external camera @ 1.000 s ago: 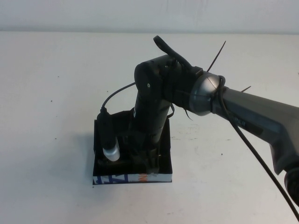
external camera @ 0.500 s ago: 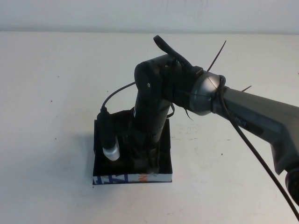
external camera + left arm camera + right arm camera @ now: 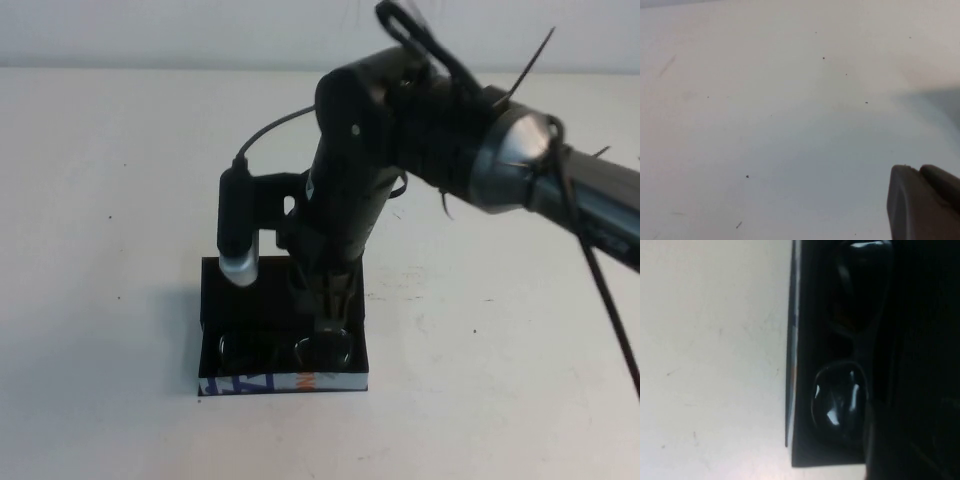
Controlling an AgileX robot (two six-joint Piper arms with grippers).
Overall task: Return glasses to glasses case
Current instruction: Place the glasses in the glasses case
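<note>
The glasses case (image 3: 285,382) lies open on the white table, its white printed front edge towards me. The glasses (image 3: 322,350) lie inside it by the front wall, both lenses showing. My right gripper (image 3: 327,312) hangs just above the right lens, open and empty, apart from the frame. In the right wrist view the glasses (image 3: 840,395) lie inside the case (image 3: 800,365) along its printed wall. My left gripper (image 3: 919,170) shows only in the left wrist view, shut and empty over bare table.
The right arm's wrist camera (image 3: 238,235) and its cable hang over the left part of the case. The case's lid, behind the arm, is partly hidden. White table (image 3: 120,200) lies all round the case.
My right gripper has risen out of the case and back a little. The glasses, hidden under it before, now lie uncovered in the case.
</note>
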